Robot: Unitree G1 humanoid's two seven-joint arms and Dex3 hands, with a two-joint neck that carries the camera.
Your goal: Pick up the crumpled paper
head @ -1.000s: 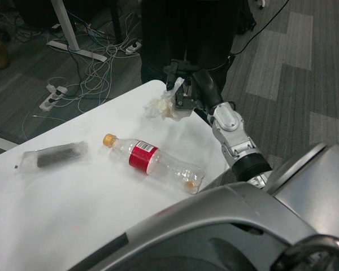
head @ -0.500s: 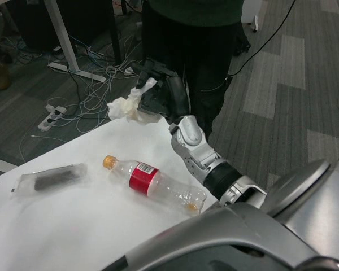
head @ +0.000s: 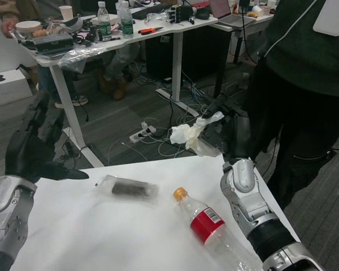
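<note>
Right of centre, right hand grips crumpled paper lifted above the table edge, apparently clear of the bottle; left hand hovers released at left.

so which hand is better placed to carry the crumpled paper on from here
The right hand: it already holds the crumpled paper raised above the white table's far edge. The left hand hovers open at the far left, holding nothing.
</note>
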